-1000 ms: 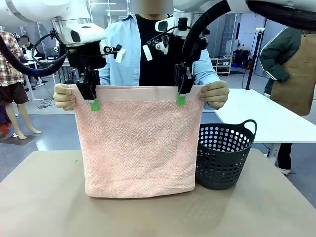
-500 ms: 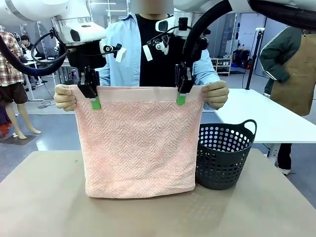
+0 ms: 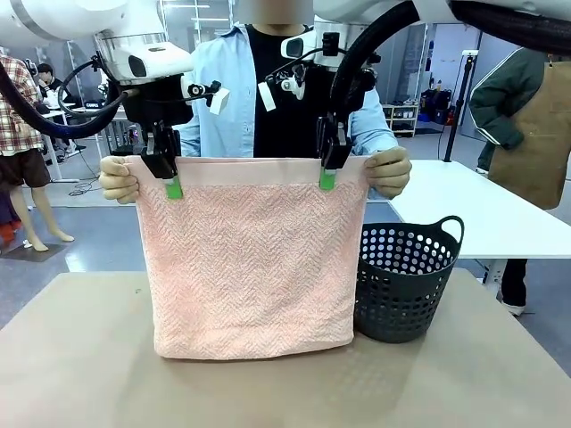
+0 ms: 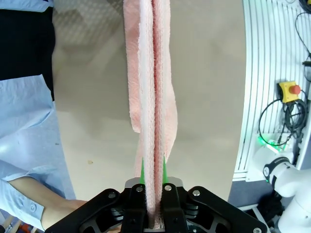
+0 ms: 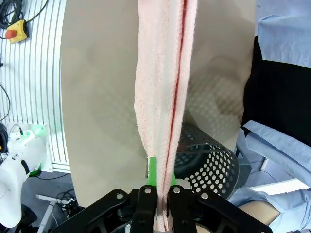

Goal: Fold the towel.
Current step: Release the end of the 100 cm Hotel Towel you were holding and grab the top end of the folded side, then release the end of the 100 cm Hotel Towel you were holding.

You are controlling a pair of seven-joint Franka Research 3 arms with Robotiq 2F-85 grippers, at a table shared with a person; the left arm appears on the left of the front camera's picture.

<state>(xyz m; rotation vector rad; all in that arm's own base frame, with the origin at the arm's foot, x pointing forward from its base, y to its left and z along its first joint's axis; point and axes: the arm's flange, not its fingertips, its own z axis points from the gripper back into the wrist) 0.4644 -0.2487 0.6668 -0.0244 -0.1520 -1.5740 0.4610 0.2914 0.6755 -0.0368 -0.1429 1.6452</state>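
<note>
The pale pink towel [image 3: 250, 267] hangs doubled over in front of the person, its lower edge touching the table. My left gripper [image 3: 169, 183] is shut on the towel's top band near its left corner, and my right gripper [image 3: 327, 176] is shut on the band near its right corner. The person's hands [image 3: 119, 179] hold both outer top corners. Looking down, the left wrist view has the towel [image 4: 151, 97] running edge-on from between my closed green pads [image 4: 142, 173]. In the right wrist view the towel [image 5: 163, 97] likewise drops away from the pinched green pad [image 5: 152, 171].
A dark grey perforated basket [image 3: 406, 281] stands on the table right of the towel, touching or nearly touching its edge. The tan table [image 3: 80, 357] spreads wide in front and to the left. A white table [image 3: 482, 209] sits behind at right, with another person beside it.
The right gripper's fingers have finished closing on the towel's top band. The person's hands shifted slightly at the corners. The towel hangs as before.
</note>
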